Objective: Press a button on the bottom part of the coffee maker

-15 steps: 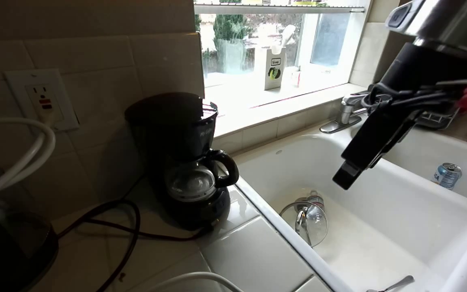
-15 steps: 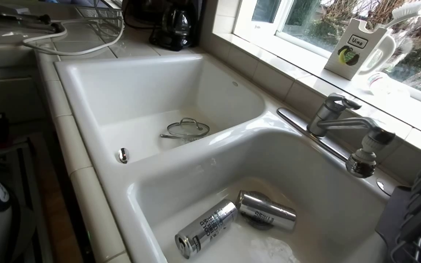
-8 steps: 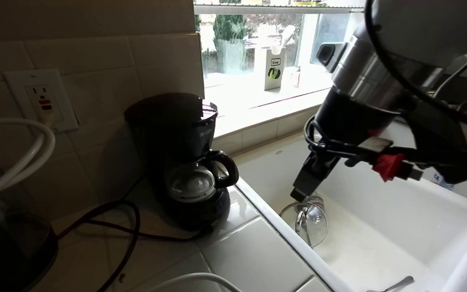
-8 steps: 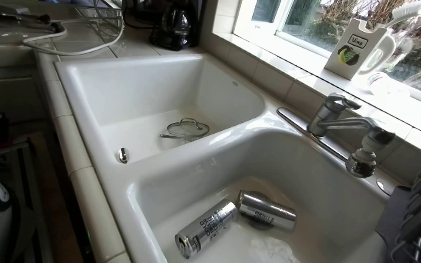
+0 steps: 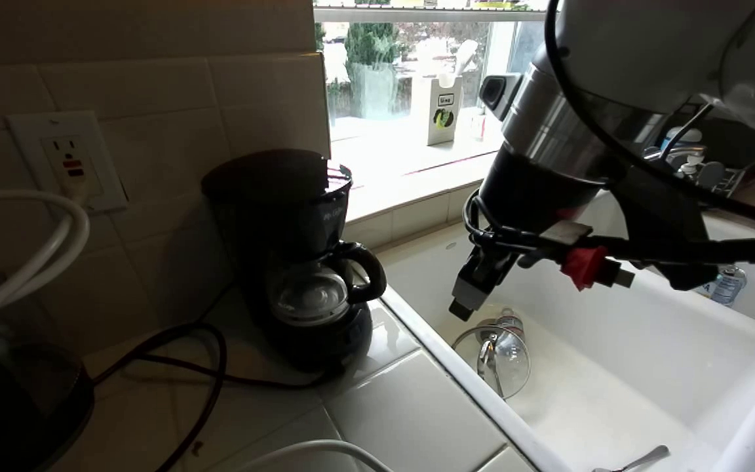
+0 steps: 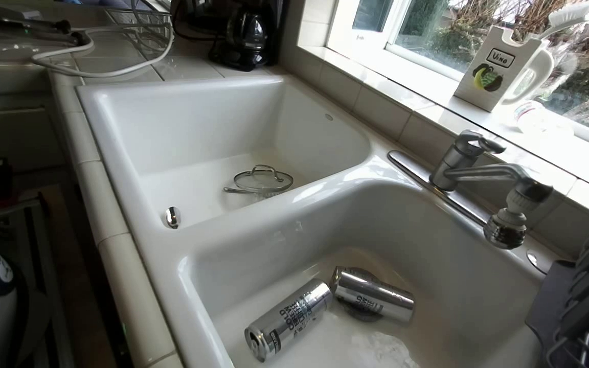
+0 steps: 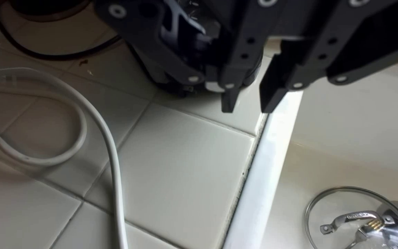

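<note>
1. Black plastic is seen on the boxy drip coffee maker [image 5: 286,229], shown upright in both exterior views. It is set on the glossy, white-tiled bench [image 5: 410,406], near the corner where the edge along the dim tiled wall [image 5: 161,157] meets the edge along the deep white sink basin [image 5: 587,367].
2. The round glass carafe [image 5: 312,295] with its curved black handle [image 5: 375,274] is seated over the low black plastic base [image 5: 325,344], where the press is called for. The button itself cannot be made out in the shadow.
3. The black two-fingered end effector [image 7: 249,103] is held in the air, with its fingertips [image 7: 230,101] parted and nothing gripped between them. In an exterior view the end effector [image 5: 462,308] is seen against the sink basin, apart from the coffee maker; in the wrist view, against the sink-side edge of the bench.
4. Only the approach stage is judged to be reached: no contact with the base is shown, so the press is taken as not yet done.
5. Left to be done, by judgement: the fingertips brought to the base, the button pushed, the end effector drawn clear.
</note>
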`<state>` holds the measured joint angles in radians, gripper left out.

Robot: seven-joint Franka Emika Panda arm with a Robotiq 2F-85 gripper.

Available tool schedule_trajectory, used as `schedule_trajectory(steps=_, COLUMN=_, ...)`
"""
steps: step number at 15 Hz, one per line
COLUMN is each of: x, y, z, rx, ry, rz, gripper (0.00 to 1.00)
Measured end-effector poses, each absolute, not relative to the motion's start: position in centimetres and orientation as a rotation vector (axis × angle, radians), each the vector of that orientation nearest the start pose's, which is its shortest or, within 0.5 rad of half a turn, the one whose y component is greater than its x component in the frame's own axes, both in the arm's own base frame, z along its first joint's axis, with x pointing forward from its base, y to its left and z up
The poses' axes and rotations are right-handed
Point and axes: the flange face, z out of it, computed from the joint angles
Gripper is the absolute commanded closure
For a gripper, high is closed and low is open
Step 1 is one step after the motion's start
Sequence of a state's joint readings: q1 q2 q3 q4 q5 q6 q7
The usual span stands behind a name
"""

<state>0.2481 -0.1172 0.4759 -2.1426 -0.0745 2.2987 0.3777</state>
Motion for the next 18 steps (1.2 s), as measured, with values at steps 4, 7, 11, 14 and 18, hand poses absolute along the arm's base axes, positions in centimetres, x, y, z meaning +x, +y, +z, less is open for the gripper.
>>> schedule_trajectory(steps=4, x=40.2, y=37.4, z=47.2, rx=-3.002, ry=-0.647, rz=-0.423, gripper=1.00)
schedule_trajectory(steps=7, x=40.4, y=39.7, z=45.8, rx=-2.985, ry=-0.712, rz=-0.390, gripper=1.00)
schedule_trajectory(steps=11, x=41.9, y=41.1, z=43.3, rx=-3.050, ry=-0.743, rz=-0.428, gripper=1.00)
schedule_trajectory(steps=14, x=43.2, y=41.6, z=41.7, rx=-3.077, ry=-0.782, rz=-0.489, gripper=1.00)
schedule_trajectory(steps=18, x=44.9, y=42.6, z=40.1, rx=-2.997, ry=-0.786, rz=-0.563, gripper=1.00)
